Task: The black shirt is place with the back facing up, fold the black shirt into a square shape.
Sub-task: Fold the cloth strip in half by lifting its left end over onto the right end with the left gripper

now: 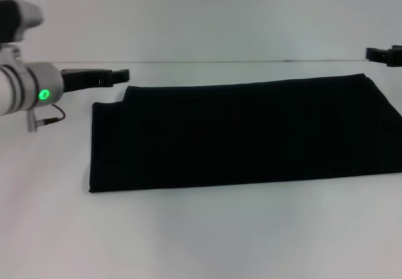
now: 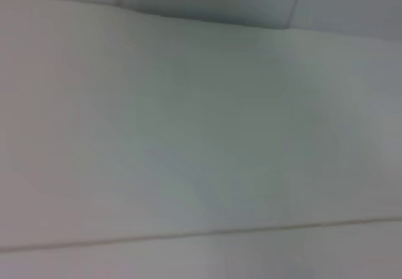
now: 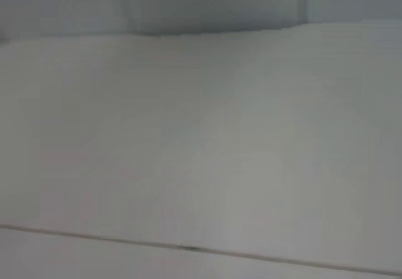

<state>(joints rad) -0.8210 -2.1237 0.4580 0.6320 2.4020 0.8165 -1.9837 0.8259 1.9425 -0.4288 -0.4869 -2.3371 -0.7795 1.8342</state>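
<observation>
Black shirt (image 1: 242, 134): folded into wide flat band, plain black, mid white worktop (image 1: 201, 235) | left hand (image 1: 119, 75): raised beside far-left corner, grip unclear | right hand (image 1: 380, 54): far right edge, grip unclear

The black shirt (image 1: 242, 134) is laid flat on the counter (image 1: 201, 235), spread across its middle and reaching to the right edge of the head view. A broad bare strip of counter is left in front of it and a narrower strip behind it. The left end effector (image 1: 119, 75) is held above the counter just behind the shirt's far left corner. The right end effector (image 1: 380, 54) is seen at the far right, behind the shirt's far right corner and apart from it.
</observation>
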